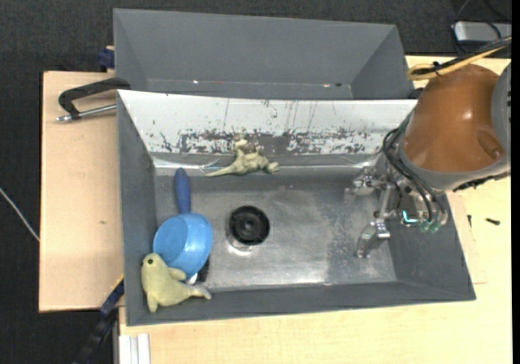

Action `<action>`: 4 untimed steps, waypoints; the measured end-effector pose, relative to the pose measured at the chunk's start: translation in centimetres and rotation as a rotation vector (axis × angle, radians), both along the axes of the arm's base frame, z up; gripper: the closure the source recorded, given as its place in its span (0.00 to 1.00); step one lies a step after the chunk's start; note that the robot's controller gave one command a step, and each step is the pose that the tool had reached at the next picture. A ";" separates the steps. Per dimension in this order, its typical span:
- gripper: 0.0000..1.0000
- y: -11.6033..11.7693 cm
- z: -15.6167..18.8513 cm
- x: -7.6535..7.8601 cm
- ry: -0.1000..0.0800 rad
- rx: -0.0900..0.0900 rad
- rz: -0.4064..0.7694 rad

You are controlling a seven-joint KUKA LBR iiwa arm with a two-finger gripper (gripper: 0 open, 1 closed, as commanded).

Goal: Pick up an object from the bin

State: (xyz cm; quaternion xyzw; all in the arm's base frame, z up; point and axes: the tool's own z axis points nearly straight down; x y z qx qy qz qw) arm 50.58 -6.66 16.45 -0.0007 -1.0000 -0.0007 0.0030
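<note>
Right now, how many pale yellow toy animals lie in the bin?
2. A lizard-like toy lies at the back wall; a plump toy sits in the front-left corner beside the blue scoop. The arm may hide more at right.

Nothing written could be read: no text, label, brand, number or sign. The grey metal bin (244, 54) bore a band of dark speckled marks (268, 141) along its back wall; these seemed to be scuffs or worn paint rather than letters. The blue scoop (184, 242) by the bin's left wall and the black round thing (247, 224) mid-floor showed plain surfaces.
</note>
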 end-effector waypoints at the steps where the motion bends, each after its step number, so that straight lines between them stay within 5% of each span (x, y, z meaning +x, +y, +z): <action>1: 0.00 9.2 -4.1 6.2 -0.011 0.004 -0.137; 2: 0.00 17.6 -8.8 4.2 -0.003 0.003 0.054; 3: 1.00 17.3 -8.6 4.4 -0.007 0.000 0.050; 4: 1.00 18.1 5.1 5.7 -0.021 0.002 0.101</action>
